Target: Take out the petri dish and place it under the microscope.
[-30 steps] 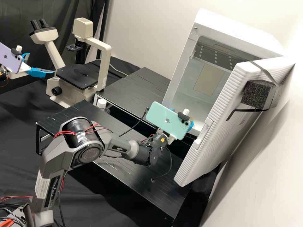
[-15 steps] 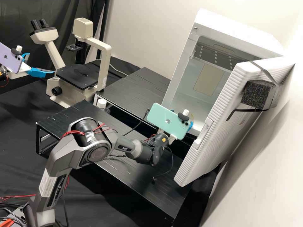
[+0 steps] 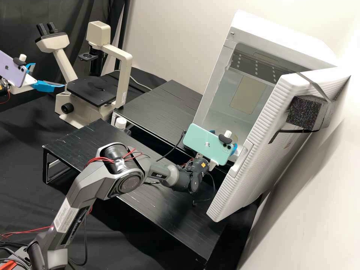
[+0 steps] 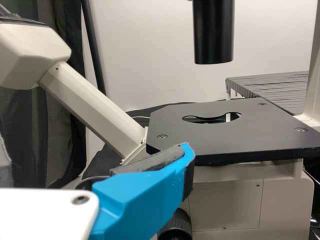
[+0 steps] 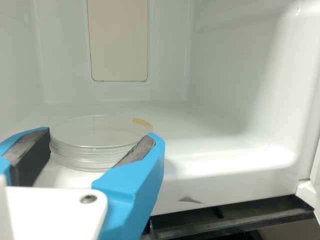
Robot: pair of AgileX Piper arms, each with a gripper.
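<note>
Just inside chamber lip point(image 5: 235, 185), room alongside: right claw point(image 3: 234, 149) spread around transparent petri dish point(image 5: 95, 134), contact unclear. Left claw point(image 3: 49, 75) outside, open, empty.

High view farther off, slanting down; close wrist views face shared parts: left, microscope point(image 3: 125, 80); right, cabinet point(image 3: 281, 35).

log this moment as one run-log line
right gripper: open, around petri dishes inside white cabinet | contact: cannot tell | left gripper: open, beside microscope | status: dishes not yet out

A dark curtain point(image 3: 22, 18) hangs beside a pale wall point(image 3: 168, 37), behind low black stands point(image 3: 161, 105).
</note>
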